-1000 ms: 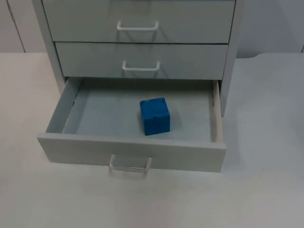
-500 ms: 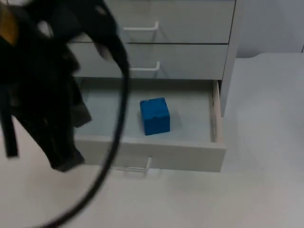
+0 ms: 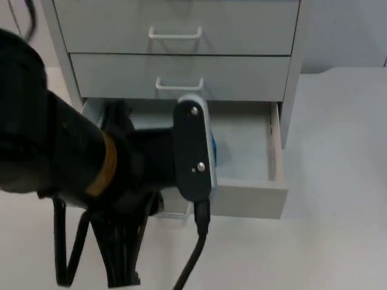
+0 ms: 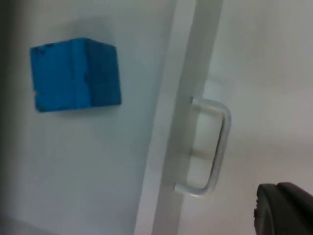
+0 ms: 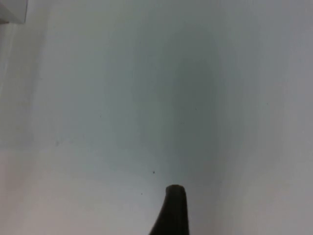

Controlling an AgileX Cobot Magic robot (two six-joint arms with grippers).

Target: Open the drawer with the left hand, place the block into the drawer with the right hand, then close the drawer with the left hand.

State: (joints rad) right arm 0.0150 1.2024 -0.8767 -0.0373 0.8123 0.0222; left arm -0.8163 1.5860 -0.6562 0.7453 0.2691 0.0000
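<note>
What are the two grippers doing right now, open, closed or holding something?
Left gripper: beside the open drawer's handle, holding nothing; open or closed cannot be told.
Right gripper: waits over the table; its state cannot be told.

left arm [image 3: 91, 163] hiding block [image 3: 213, 148], drawer handle [image 3: 175, 212]

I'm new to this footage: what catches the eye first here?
The left arm looms black over the open bottom drawer, hiding much of it. Inside the drawer sits a bright blue block, with the drawer's handle just beyond its front panel.
</note>
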